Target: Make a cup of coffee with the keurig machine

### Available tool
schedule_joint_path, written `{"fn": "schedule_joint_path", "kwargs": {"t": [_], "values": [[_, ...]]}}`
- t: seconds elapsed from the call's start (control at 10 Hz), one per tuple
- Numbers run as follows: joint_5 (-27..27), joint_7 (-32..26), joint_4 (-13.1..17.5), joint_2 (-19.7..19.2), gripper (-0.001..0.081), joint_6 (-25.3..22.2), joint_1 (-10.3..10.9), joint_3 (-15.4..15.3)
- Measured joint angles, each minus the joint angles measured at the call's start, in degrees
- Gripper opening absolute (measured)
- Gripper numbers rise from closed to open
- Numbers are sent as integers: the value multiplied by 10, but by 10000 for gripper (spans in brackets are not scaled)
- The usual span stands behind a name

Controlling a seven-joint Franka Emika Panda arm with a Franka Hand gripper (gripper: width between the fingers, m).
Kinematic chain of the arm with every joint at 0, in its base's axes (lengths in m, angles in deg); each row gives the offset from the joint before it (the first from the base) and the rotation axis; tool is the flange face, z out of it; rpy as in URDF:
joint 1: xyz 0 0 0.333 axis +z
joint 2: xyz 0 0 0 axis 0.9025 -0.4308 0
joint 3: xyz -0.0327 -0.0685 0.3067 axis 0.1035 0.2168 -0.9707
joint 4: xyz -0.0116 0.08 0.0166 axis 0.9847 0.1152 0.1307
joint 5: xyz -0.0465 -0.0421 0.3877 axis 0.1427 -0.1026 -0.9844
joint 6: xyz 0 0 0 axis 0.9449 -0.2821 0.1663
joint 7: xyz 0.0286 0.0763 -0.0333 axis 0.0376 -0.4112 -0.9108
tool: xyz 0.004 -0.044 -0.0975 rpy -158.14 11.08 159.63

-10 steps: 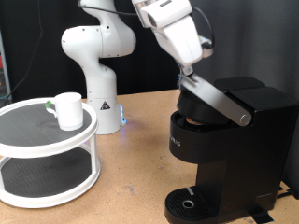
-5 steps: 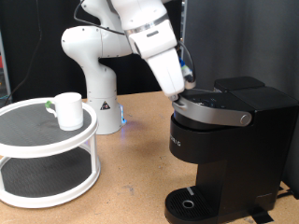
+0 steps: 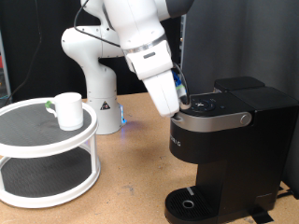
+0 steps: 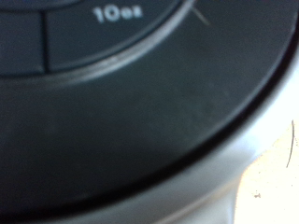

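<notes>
Gripper on coffee machine lid, near the 10oz button; claw state: cannot tell. Mug sits on rack at 9 o'clock. Press squarely, light force.

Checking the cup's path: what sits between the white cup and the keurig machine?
In the exterior view, the robot's white base stands between the cup and the keurig machine; otherwise bare tabletop.

Arm's hand is hiding the gripper fingertips against the keurig machine lid, open or closed unclear; machine's right side and base are getting cropped by the exterior frame; wrist view is showing only a blurred slice of button panel, fingers out of frame
</notes>
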Motion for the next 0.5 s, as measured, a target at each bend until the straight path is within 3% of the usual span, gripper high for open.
{"fn": "schedule_joint_path", "kwargs": {"t": [0.5], "values": [[2, 0, 0, -2, 2, 4, 0, 0]]}}
